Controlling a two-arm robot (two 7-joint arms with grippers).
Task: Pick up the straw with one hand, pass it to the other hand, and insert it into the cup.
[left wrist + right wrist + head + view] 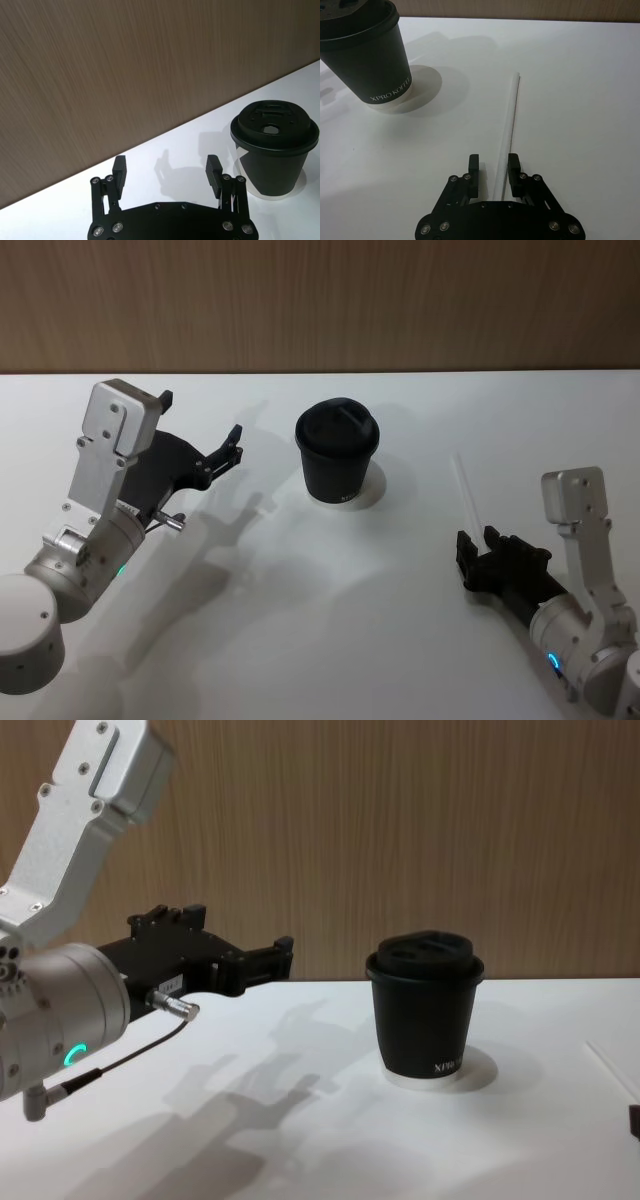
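The black lidded cup [338,455] stands upright on a white disc near the middle of the table. A white straw [466,490] lies flat on the table to its right. My right gripper [477,537] sits low at the straw's near end. In the right wrist view the straw [508,120] passes between the open fingers of the right gripper [493,162], closer to one finger [513,164]. Left of the cup my left gripper [236,443] hovers above the table, open and holding nothing, and in its wrist view the left gripper [166,170] points toward the wall with the cup [272,155] off to one side.
The white table [300,620] is backed by a wooden wall [320,300]. A thin black cable with a metal plug [178,1008] hangs from my left wrist. The chest view has the cup [425,1020] at centre and the straw [610,1060] at the right edge.
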